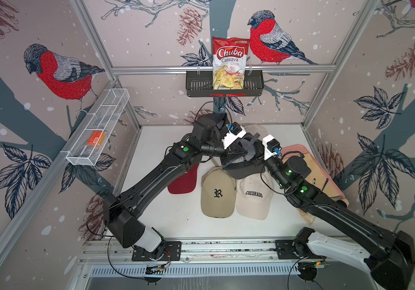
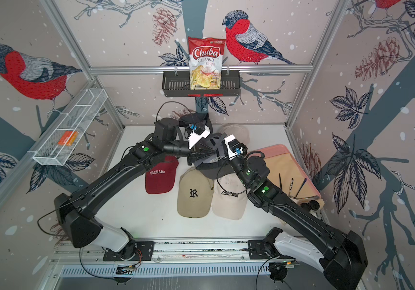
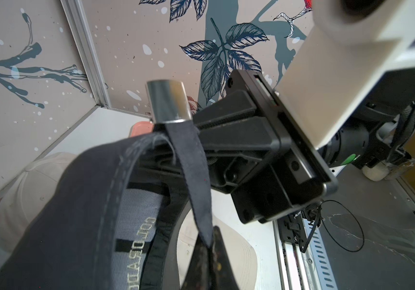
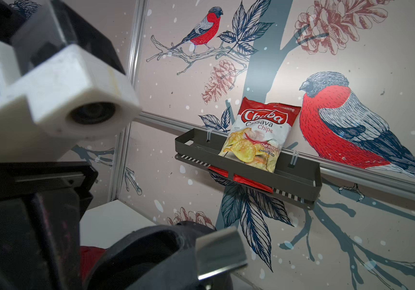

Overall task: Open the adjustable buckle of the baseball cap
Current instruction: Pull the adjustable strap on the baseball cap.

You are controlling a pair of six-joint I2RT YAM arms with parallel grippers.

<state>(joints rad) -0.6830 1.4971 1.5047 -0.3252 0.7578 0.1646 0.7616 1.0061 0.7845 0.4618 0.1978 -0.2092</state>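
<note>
A dark grey baseball cap [image 1: 241,168] [image 2: 214,164] hangs above the table's back middle, held between both grippers. Its silver buckle [image 3: 167,100] [image 4: 220,251] stands with the metal flap lifted off the strap. My left gripper [image 3: 209,251] [image 1: 237,150] is shut on the loose tail of the dark strap [image 3: 191,160]. My right gripper [image 3: 196,123] [image 1: 258,150] is shut on the cap's band right beside the buckle. In the right wrist view the cap fabric [image 4: 136,253] hides that gripper's fingertips.
Below lie a red cap [image 1: 184,180], a tan cap with an R [image 1: 217,195], a cream COLORADO cap [image 1: 253,198] and a pale cap [image 1: 258,130] behind. A pink tray [image 1: 299,150] sits right. A chips bag [image 1: 229,62] stands in a black wall basket [image 1: 196,85].
</note>
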